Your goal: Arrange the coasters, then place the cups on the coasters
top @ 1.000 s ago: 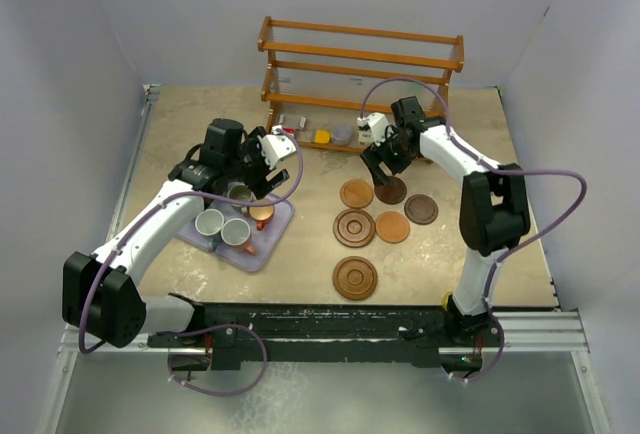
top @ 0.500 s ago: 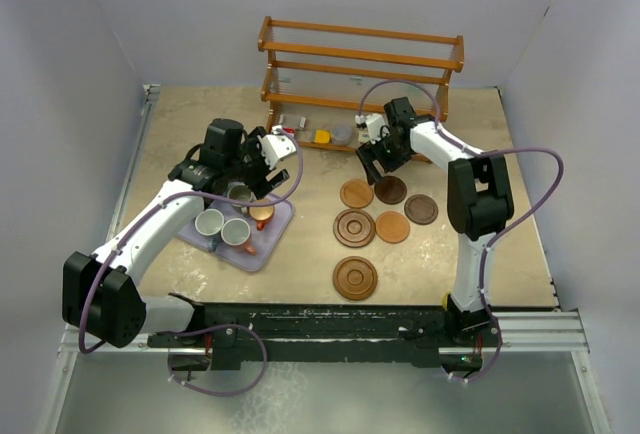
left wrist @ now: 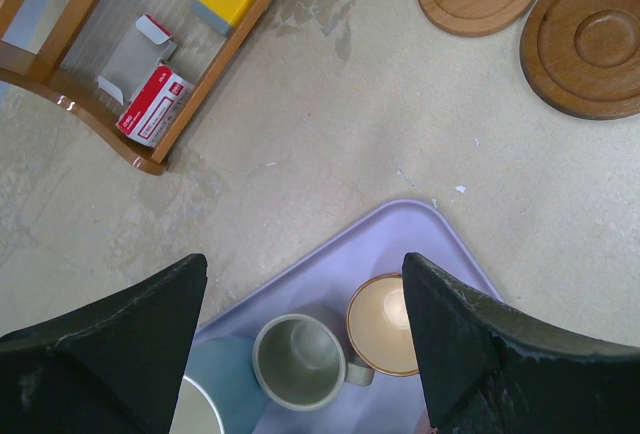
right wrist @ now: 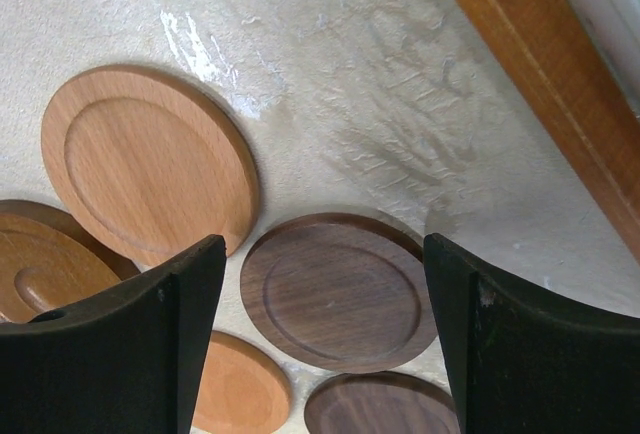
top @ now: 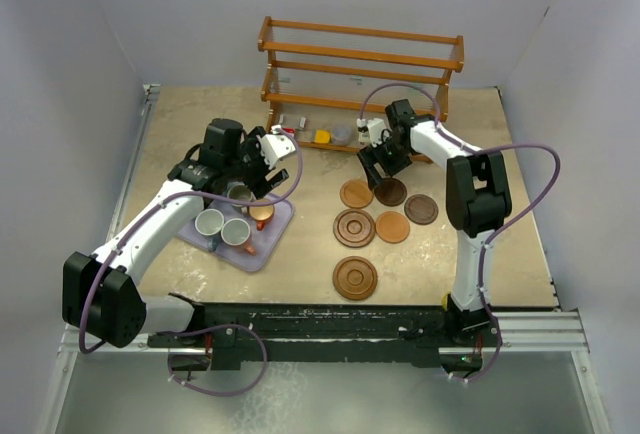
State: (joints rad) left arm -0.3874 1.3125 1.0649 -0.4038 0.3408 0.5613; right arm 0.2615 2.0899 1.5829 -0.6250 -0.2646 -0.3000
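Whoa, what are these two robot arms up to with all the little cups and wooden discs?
The right claw is lined up with a dark brown coaster near the wooden rack, though its height and whether it has hold of the coaster are unclear. The left claw hangs open over the lavender tray where the cups sit. All six coasters lie on the table; no cup is on one yet.

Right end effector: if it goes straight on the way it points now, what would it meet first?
Probably the dark brown coaster, which is framed by the right end effector in its wrist view, or the table top just under it if the fingers are already around the coaster. The height of the end effector is unclear.
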